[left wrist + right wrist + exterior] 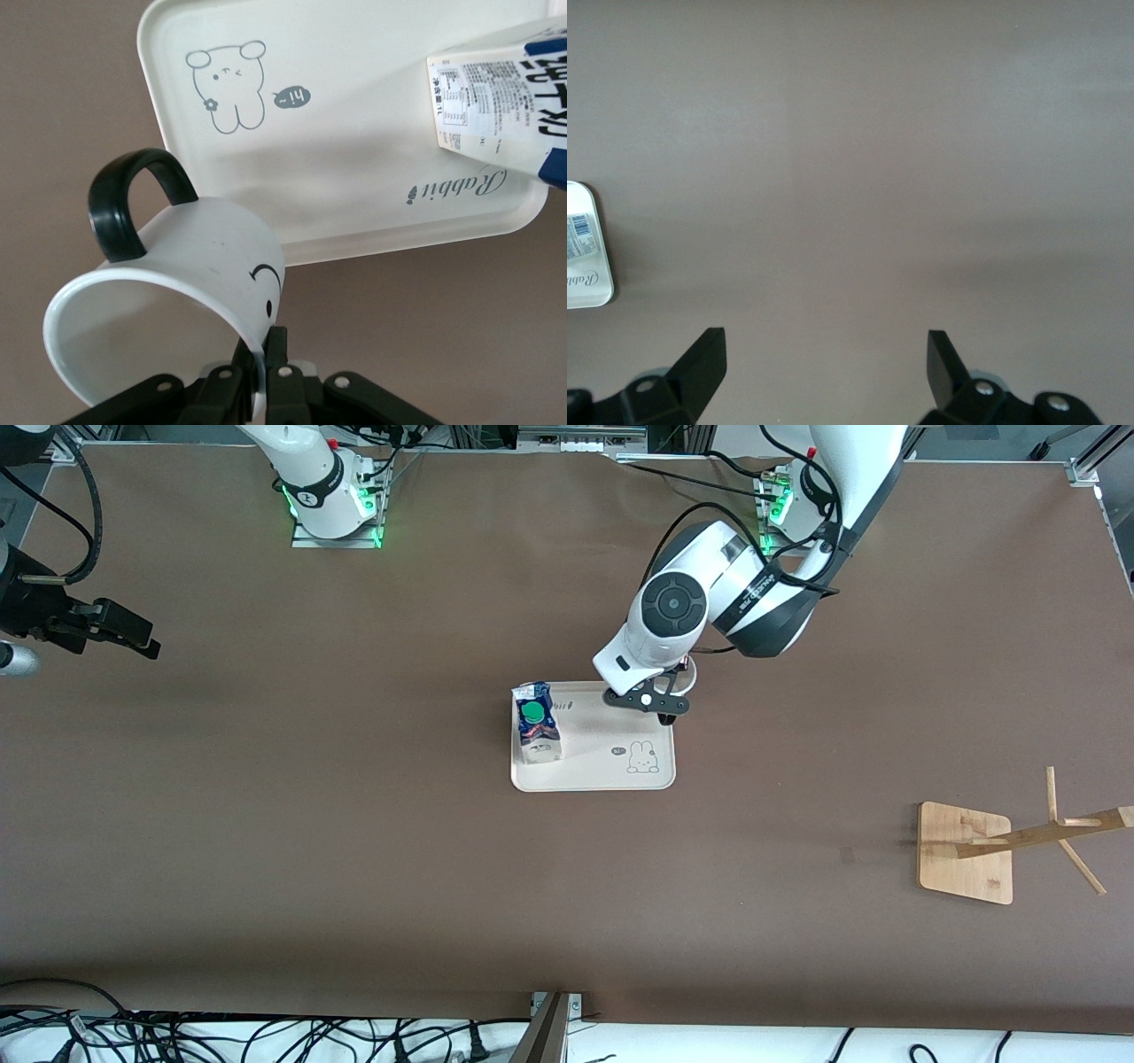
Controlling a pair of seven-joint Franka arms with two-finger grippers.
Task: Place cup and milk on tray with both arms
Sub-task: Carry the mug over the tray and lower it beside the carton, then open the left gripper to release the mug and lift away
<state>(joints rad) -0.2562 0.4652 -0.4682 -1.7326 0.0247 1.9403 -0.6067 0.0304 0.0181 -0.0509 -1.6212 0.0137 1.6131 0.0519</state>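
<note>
Your left gripper [261, 372] is clenching the small white smiley mug's [177, 292] rim just off the cream rectangular tray's [651, 779] corner nearest its base, while your right gripper [826, 363] is waiting released.

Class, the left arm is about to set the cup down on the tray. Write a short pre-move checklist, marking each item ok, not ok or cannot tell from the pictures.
1. Cup gripped: ok. The left gripper is shut on its rim.
2. Cup over the tray: not ok. In the left wrist view most of it hangs over bare table by the tray's edge.
3. Cup upright: not ok. It hangs tilted, mouth toward the wrist camera.
4. Milk already on the tray: ok. It stands at the end toward the right arm.
5. Free room on the tray: ok. The rabbit drawing end is bare.
6. Right gripper clear: ok. It waits open over bare table.
</note>
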